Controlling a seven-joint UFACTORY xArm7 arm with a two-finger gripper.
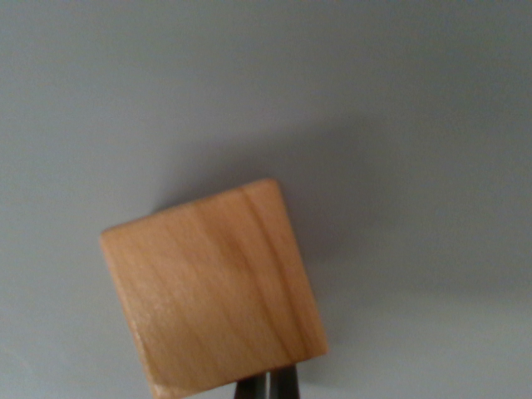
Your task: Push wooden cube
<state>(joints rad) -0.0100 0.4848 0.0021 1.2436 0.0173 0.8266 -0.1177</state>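
Right now the light-brown square wooden cube [214, 290] sits just above the gripper [266, 384], whose dark fingertips look pressed together, shut on nothing, touching its lower edge.

Only obstacle in the wrist view: wooden cube [212, 287], sitting rotated on the grey surface [399, 100], low and a bit toward the wrist view's left. Gripper [266, 384] tips sit at the bottom edge, right against the cube's near edge, no gap visible there. Open surface above the cube, to the wrist view's right, and to the left. Nothing else stands on it in frame.
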